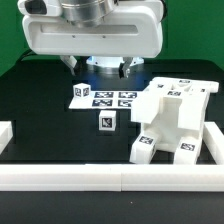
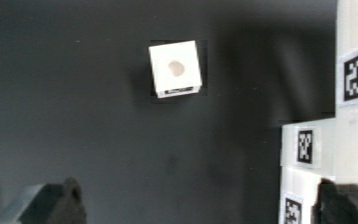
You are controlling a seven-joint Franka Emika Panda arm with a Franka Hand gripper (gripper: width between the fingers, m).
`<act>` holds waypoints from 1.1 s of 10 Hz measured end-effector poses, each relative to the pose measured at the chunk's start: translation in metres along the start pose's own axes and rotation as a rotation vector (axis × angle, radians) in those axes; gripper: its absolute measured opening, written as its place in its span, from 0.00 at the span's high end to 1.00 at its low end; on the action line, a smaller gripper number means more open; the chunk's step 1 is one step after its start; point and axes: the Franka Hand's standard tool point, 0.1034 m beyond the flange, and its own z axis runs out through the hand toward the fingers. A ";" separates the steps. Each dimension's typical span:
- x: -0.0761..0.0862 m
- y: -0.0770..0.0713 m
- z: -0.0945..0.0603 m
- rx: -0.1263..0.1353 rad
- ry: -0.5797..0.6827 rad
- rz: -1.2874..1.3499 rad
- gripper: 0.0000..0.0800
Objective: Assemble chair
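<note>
Gripper point(image 1: 98, 68), fingers apart, empty, at 12 o'clock of marker board point(image 1: 103, 97) | small cube point(image 1: 107, 121) at board's 6 o'clock, open black mat point(image 1: 40, 120) around it | chair assy point(image 1: 175, 120) at cube's 3 o'clock, near border rail point(image 1: 110, 178).

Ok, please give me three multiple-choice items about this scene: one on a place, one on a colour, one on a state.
1. Where is the cube?
A. between the marker board and the near rail
B. on the marker board
C. on the rail

2. What colour is the table?
A. white
B. green
C. black

3. How is the gripper?
A. shut on the cube
B. open and empty
C. shut on the rail

Answers:
1 A: the exterior view shows the cube on the table, with the board behind it and the rail in front of it.
2 C: the bare table is black.
3 B: in the wrist view the fingers stand far apart with nothing between them.
</note>
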 end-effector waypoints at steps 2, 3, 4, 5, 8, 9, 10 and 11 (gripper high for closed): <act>0.000 0.020 0.023 0.128 -0.105 0.118 0.19; -0.001 0.025 0.028 0.148 -0.141 0.135 0.19; -0.002 0.027 0.030 0.149 -0.153 0.135 0.19; -0.001 0.027 0.030 0.147 -0.150 0.134 0.19; -0.003 0.029 0.034 0.156 -0.165 0.156 0.19; -0.007 0.037 0.048 0.191 -0.234 0.233 0.19; -0.006 0.042 0.061 0.197 -0.270 0.296 0.19; -0.009 0.037 0.072 0.227 -0.310 0.345 0.19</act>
